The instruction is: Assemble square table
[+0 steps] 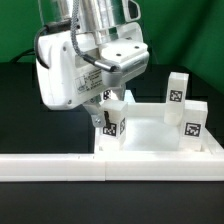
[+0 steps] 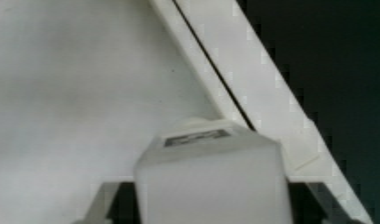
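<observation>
The white square table top [image 1: 150,128] lies upside down against the white fence. Two short white tagged legs [image 1: 177,92] [image 1: 192,120] stand upright at its corners toward the exterior view's right. My gripper [image 1: 108,102] hangs over the near corner toward the exterior view's left, shut on a third leg [image 1: 112,120] that stands upright there with a tag facing the camera. In the wrist view this leg [image 2: 208,175] fills the space between the dark fingers of the gripper [image 2: 208,208], above the table top's flat surface [image 2: 80,90]. The leg's foot and its socket are hidden.
A long white bar-shaped fence [image 1: 60,165] runs along the front of the black table, right against the table top's near side. The arm's white body [image 1: 65,70] stands over the side toward the exterior view's left. A green backdrop [image 1: 190,35] closes the back.
</observation>
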Tool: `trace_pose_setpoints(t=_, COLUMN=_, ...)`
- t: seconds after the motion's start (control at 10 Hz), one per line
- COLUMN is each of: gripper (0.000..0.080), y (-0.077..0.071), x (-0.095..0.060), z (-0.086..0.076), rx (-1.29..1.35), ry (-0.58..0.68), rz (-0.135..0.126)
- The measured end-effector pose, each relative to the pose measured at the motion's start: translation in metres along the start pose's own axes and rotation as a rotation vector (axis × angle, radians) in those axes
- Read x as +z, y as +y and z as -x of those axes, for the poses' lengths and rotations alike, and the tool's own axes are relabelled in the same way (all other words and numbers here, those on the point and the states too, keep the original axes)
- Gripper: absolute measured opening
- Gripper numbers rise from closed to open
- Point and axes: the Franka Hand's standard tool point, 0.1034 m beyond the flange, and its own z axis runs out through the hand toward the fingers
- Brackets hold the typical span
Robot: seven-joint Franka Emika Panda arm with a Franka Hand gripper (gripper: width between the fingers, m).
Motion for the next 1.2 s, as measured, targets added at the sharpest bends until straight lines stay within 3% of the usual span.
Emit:
trace_pose_setpoints(t=0.2, gripper=0.0304, y=0.001, x=0.001, z=-0.001, rx=-0.002, ry=0.003, rz=0.003)
trace_pose_setpoints(t=0.3, gripper=0.0492, y=0.002, x=0.002, z=-0.001, rx=-0.003, ry=0.004, rz=0.004)
trace_pose_setpoints(t=0.4, gripper=0.0598, y=0.003, x=-0.003, z=0.005, rx=-0.012, ry=-0.002, rz=0.001)
trace_pose_setpoints(t=0.8, gripper=0.0647, y=0.013, x=-0.055, z=0.028, rx=-0.040, ry=-0.059, rz=-0.026)
trace_pose_setpoints(t=1.2, gripper=0.0649, y=0.014, x=-0.047, z=0.025, rx=-0.038, ry=-0.050, rz=-0.021)
